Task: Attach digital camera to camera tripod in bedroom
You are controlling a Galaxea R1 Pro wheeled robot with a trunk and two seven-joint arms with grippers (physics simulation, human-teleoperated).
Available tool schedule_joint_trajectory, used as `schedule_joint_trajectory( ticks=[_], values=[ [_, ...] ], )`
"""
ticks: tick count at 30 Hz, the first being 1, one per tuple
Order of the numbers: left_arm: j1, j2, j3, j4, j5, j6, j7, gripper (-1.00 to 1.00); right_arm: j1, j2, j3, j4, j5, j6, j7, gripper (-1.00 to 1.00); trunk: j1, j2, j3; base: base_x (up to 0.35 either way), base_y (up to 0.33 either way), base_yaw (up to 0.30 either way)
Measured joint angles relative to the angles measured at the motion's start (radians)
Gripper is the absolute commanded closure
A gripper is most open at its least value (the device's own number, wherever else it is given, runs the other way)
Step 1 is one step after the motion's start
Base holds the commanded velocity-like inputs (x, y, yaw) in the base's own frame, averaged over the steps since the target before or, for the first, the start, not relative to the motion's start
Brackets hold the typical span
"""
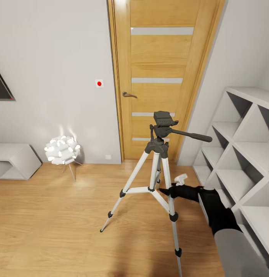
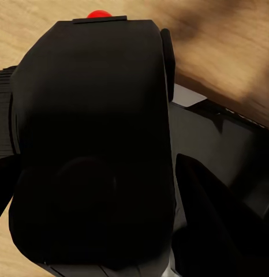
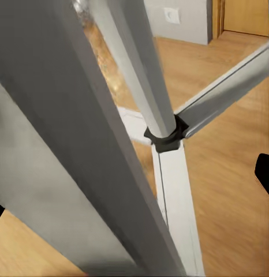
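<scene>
A: Working across from the left, what's there?
B: One lit lamp (image 1: 62, 149), one wooden door (image 1: 161, 77), then one camera tripod (image 1: 157, 169) upright on the floor, pan handle pointing right toward the white shelves (image 1: 242, 154).

A: And the grippers?
B: The right gripper (image 1: 165, 189) sits against a tripod leg; whether it grips, I cannot tell. The left gripper (image 2: 186, 190) is clamped around one digital camera (image 2: 94, 144).

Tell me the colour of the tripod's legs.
The camera tripod has silver-white legs with black joints and feet, clearest in the head view.
</scene>
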Motion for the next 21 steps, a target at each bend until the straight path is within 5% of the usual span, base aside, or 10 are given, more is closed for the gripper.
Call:
schedule_joint_trajectory(
  ticks=[8, 21],
  values=[
    [0.000, 0.001, 0.000, 0.000, 0.000, 0.000, 0.000, 1.00, 0.000, 0.033, 0.001, -0.185, 0.000, 0.122, -0.002, -1.00, 0.000, 0.000, 0.000, 0.000, 0.000, 0.000],
    [0.000, 0.001, 0.000, 0.000, 0.000, 0.000, 0.000, 1.00, 0.000, 0.045, 0.009, -0.224, 0.000, 0.159, -0.072, -1.00, 0.000, 0.000, 0.000, 0.000, 0.000, 0.000]
  ],
)
